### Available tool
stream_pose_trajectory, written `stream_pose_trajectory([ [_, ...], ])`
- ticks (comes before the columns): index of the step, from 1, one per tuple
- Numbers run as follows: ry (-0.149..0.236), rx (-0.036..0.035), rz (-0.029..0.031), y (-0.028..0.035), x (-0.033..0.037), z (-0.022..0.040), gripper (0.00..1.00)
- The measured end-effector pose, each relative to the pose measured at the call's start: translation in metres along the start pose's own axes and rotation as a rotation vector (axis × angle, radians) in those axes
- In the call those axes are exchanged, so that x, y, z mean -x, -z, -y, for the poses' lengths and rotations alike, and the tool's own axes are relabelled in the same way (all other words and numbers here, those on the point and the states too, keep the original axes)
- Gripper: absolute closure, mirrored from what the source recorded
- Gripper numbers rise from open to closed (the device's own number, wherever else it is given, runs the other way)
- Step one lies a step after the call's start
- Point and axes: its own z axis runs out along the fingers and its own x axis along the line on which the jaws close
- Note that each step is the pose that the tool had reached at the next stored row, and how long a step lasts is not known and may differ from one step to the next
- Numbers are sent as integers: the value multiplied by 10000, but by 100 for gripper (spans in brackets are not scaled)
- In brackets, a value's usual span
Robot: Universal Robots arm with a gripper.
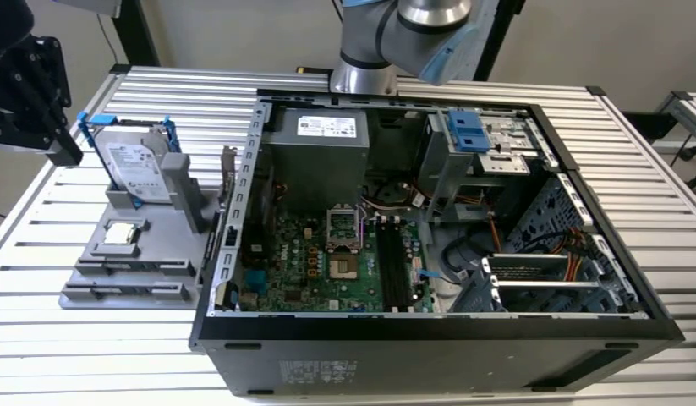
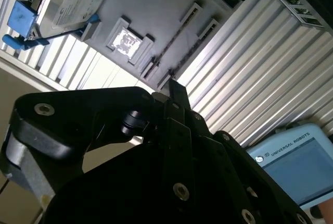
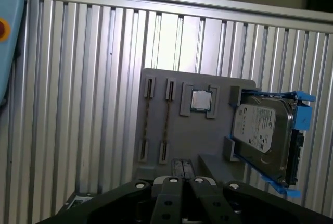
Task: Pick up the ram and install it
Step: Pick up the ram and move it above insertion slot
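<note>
Black end effector (image 3: 183, 162) linkage sits nearest in the first wrist view, fingers closed together on nothing, hanging above the grey tray (image 3: 203, 135) on the slatted surface (image 3: 78, 104) at the exterior view's left. I judge the pick-up is only at its approach: the ram (image 3: 167, 125) stands edge-on in both tray slots, near the processor (image 3: 200, 100) and apart from the fingers. Grasping so thin a stick would call for opened fingers squared across its long edge.

Gripper (image 3: 182, 168) aloft, jaws tight together
</note>
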Motion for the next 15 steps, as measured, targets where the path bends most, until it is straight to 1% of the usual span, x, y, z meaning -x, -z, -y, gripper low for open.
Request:
stream_pose_trajectory([
  [1, 0, 0, 0, 0, 0, 0, 100],
  [2, 1, 0, 0, 0, 0, 0, 0],
  [11, 1, 0, 0, -2, 0, 0, 0],
  [15, -274, -18, -1, -44, -3, 0, 0],
])
